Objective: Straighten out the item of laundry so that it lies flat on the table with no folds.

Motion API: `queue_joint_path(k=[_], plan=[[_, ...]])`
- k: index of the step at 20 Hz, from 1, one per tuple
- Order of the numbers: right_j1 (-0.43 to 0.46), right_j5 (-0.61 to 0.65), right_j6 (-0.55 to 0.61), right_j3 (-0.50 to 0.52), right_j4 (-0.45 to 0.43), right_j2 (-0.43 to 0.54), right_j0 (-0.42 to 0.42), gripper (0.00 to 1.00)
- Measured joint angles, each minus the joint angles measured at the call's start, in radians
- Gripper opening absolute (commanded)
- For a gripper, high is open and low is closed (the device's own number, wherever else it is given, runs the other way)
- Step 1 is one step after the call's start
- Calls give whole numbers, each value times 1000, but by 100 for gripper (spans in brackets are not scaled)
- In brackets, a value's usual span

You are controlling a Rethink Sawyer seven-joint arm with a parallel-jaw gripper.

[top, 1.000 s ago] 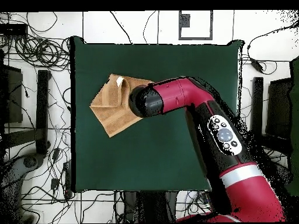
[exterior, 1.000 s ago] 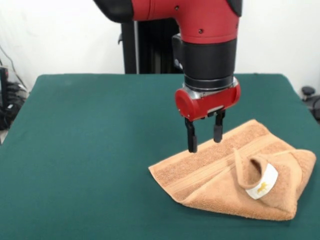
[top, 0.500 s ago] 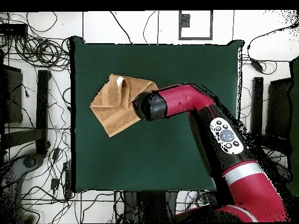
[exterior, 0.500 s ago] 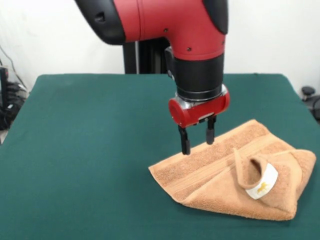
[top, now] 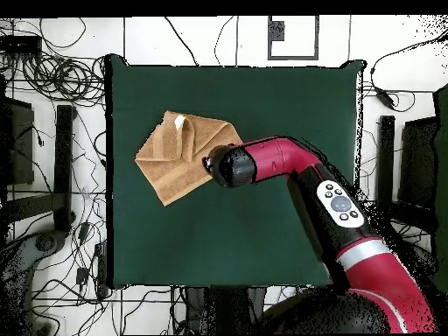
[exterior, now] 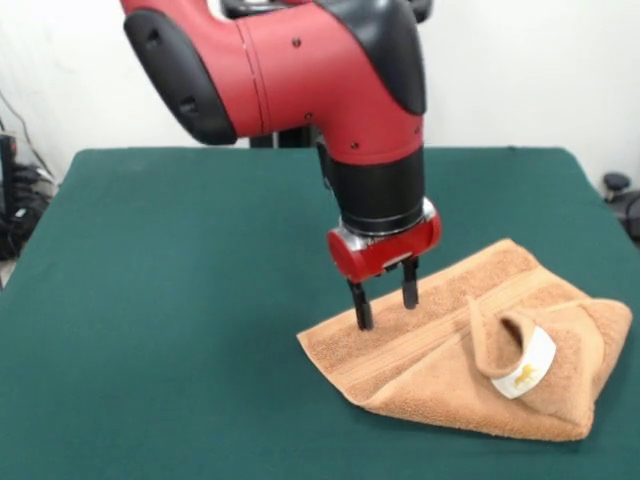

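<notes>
The item of laundry [exterior: 470, 355] [top: 179, 153] is an orange-tan towel, lying folded and bunched on the green table [exterior: 180, 300] [top: 262, 219]. A flap with a white label [exterior: 525, 367] stands up on its near right part. My gripper [exterior: 385, 305] hangs open, pointing straight down over the towel's far left edge. Its two black fingertips [exterior: 363, 314] are at or just above the cloth, with nothing held between them. In the overhead view the arm's wrist [top: 229, 165] hides the gripper at the towel's right edge.
Cables [top: 52, 79] and stands lie on the floor around the table in the overhead view. The towel sits near the table's left side in that view, with broad green cloth to its right and below.
The gripper has moved left along the towel's far edge and come down closer to the cloth. The arm has swung with it. The towel has not moved.
</notes>
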Motion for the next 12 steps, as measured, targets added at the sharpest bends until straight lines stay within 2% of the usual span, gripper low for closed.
queue_joint_path(k=[12], plan=[[63, -59, 0, -1, -8, 22, -14, 100]])
